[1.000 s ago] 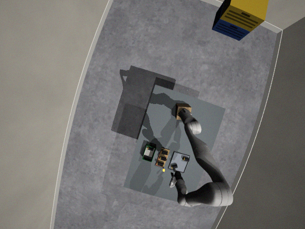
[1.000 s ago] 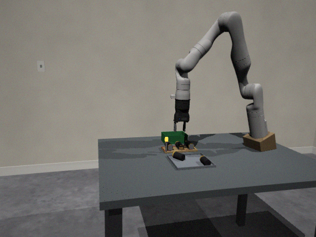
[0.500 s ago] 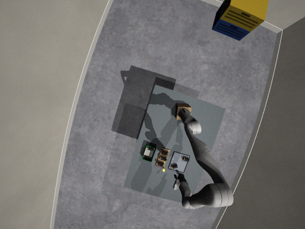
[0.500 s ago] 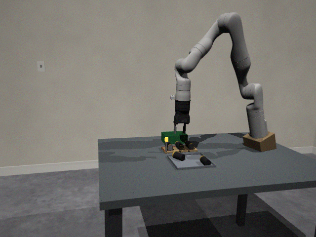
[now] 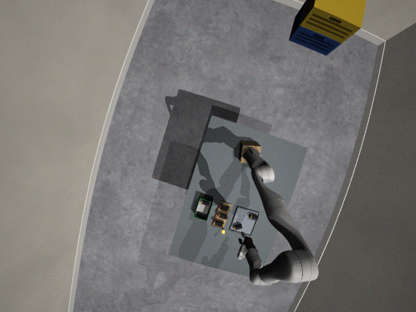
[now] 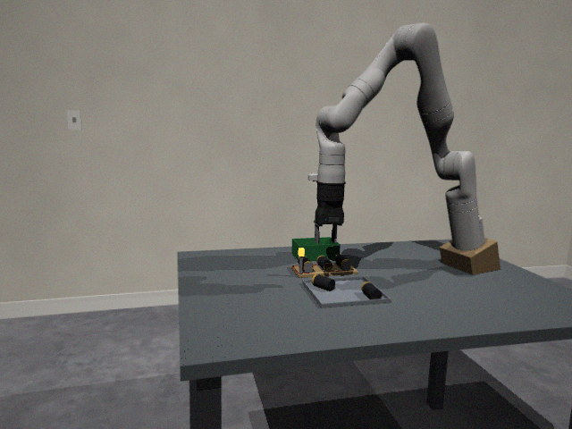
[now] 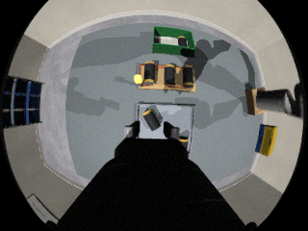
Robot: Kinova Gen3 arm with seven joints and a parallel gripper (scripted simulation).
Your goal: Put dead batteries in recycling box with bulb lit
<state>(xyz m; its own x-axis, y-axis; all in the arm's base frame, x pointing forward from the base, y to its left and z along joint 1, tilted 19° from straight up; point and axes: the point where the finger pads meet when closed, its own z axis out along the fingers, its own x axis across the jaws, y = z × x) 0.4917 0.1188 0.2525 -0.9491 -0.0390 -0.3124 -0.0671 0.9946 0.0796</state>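
Batteries, six in the task, show here as six: three seated in the wooden holder (image 6: 323,271) and two lying loose on the grey tray (image 6: 345,298). The sixth lies inside the green box.

Left to right in the exterior view, the lit yellow bulb (image 6: 301,252) stands at the holder's left end, with the green recycling box (image 6: 309,247) just behind it, upright on the grey tabletop (image 6: 258,323). The three holder batteries (image 6: 324,263) lie side by side. On the tray, one loose battery (image 6: 323,281) rests near the left rear corner and a second battery (image 6: 372,290) lies toward the right edge, the two well apart.

The arm's hand (image 6: 324,233) hangs fingers-down, spread wide and holding nothing. In the wrist view the left-hand tray battery (image 7: 152,118) sits at about 12 o'clock from the hand (image 7: 152,131), just beyond its fingertips.

At the far right, the arm rises from a tan pedestal (image 6: 489,260) on the tabletop's rear corner. From above, a yellow-and-blue crate (image 5: 327,25) stands on the floor at about 1 o'clock from the tabletop.
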